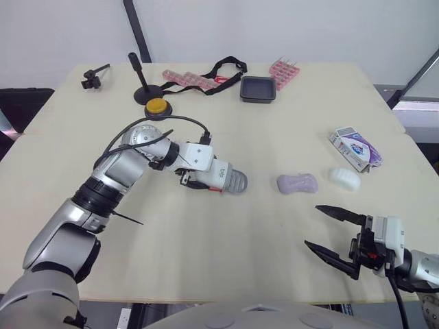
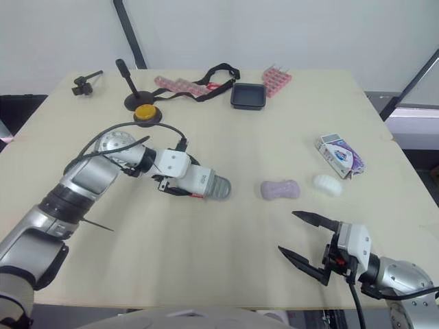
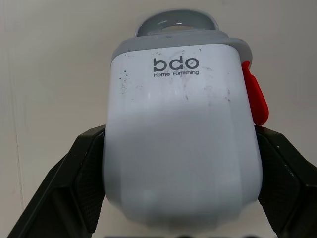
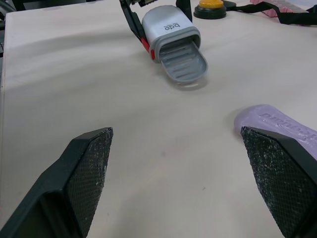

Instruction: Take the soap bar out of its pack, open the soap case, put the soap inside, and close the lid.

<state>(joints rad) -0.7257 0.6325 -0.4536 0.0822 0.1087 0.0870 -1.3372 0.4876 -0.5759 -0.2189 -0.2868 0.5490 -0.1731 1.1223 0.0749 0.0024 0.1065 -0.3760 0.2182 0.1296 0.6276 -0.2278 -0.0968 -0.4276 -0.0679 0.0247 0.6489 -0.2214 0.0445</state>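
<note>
- My right gripper (image 1: 312, 225) hovers by the near table edge, fingers spread wide and empty.
- The purple soap bar (image 1: 297, 183) lies bare on the table (image 1: 274, 116) beyond it, with its long axis running left to right.
- My left gripper (image 3: 178, 133) clamps the soap case (image 1: 221, 177), whose grey tray is slid out and points right, toward the soap.
- The pack (image 1: 355, 148) lies farther right.

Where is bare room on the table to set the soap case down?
Free: the near strip between the soap case and right tool; the middle between black tray and purple soap. Crowded: the far edge, and around the soap pack.
</note>
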